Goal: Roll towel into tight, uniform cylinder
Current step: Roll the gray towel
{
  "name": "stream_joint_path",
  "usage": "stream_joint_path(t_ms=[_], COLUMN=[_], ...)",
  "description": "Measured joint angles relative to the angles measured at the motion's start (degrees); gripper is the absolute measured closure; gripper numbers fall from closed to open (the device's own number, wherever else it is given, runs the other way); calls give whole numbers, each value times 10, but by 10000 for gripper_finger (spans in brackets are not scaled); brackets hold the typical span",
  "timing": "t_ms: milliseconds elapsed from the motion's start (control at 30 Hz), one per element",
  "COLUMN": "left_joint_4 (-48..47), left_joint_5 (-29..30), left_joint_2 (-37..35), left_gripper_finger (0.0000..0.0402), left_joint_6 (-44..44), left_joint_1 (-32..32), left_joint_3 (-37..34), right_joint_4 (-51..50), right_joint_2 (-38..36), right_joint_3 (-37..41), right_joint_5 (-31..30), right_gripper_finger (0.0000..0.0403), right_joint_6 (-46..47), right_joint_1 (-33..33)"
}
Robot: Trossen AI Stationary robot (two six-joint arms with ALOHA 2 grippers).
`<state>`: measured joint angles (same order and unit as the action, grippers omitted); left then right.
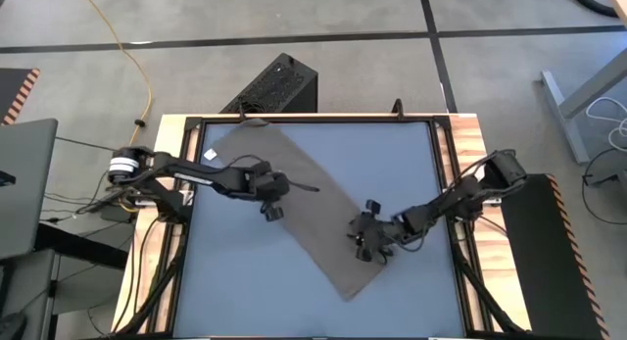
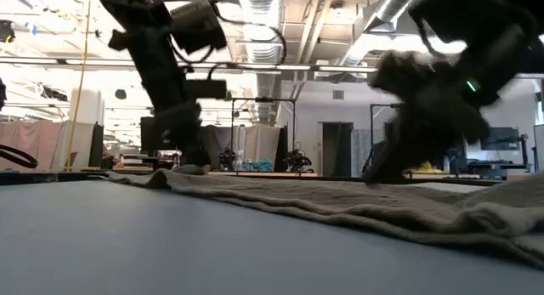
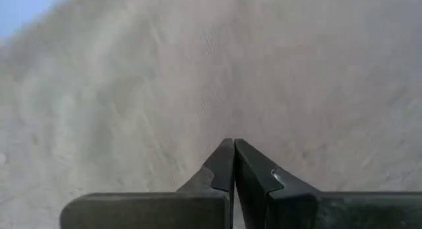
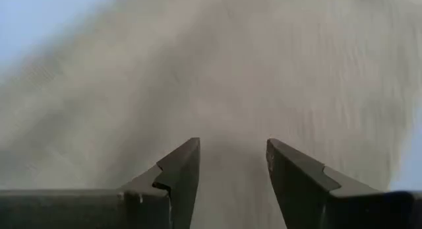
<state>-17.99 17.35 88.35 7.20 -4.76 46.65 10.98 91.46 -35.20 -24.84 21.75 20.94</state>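
The taupe towel (image 1: 318, 218) lies spread flat and slantwise on the blue-grey tabletop (image 1: 245, 281), running from the far left corner to the near right. My left gripper (image 1: 271, 211) is shut and stands at the towel's left long edge, about halfway along; its wrist view shows the closed tips (image 3: 233, 143) over the cloth. My right gripper (image 1: 367, 244) is open over the towel's near right part, cloth showing between its fingers (image 4: 232, 146). In the low view the towel (image 2: 340, 201) lies low with soft wrinkles. My left gripper points slanting down at the towel with its fingers shut; whether the tips touch the cloth I cannot tell. My right gripper slants down over the towel with its fingers apart; whether they touch the cloth I cannot tell.
A black perforated box (image 1: 279, 85) stands just beyond the table's far edge. Wooden rails (image 1: 460, 144) border the table left and right. Bare tabletop lies near left and far right of the towel.
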Motion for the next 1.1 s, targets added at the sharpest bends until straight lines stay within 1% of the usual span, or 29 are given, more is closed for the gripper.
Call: stream_joint_path(t_ms=[33,100,167,233,300,367,400,467,567,667,733,900,1000,1100], left_joint_4=[8,50,129,233,314,398,431,469,467,472,454,362,316,305], left_joint_5=[-2,-34,-99,-143,-138,-121,-118,-115,-122,-158,-186,-251,-261,-262], left_joint_2=[-9,-17,-14,10,51,98,122,163,222,259,272,273,266,254], left_gripper_finger=[402,401,401,401,401,401,401,401,401,401,401,401,402,401], left_joint_6=[8,29,44,53,65,79,84,95,123,131,131,130,130,122], left_joint_1=[4,19,48,88,129,159,169,179,183,182,182,186,191,197], left_joint_3=[0,0,-4,-12,-20,-21,-17,-6,21,50,68,98,113,118], right_joint_4=[1,-15,-53,-99,-143,-180,-190,-188,-187,-190,-186,-184,-171,-145], right_joint_2=[-8,-26,-47,-73,-95,-113,-120,-136,-147,-149,-148,-144,-144,-144], right_joint_3=[-12,-34,-49,-53,-43,-28,-18,4,33,56,65,68,69,69], right_joint_5=[15,41,72,100,114,115,115,115,114,92,76,61,50,32], right_gripper_finger=[200,200,200,200,200,200,200,200,200,200,200,200,200,200], right_joint_6=[-19,-44,-57,-58,-46,-19,-3,33,82,130,158,202,203,199], right_joint_1=[-7,-15,-19,-17,-9,2,8,21,43,66,81,112,126,131])
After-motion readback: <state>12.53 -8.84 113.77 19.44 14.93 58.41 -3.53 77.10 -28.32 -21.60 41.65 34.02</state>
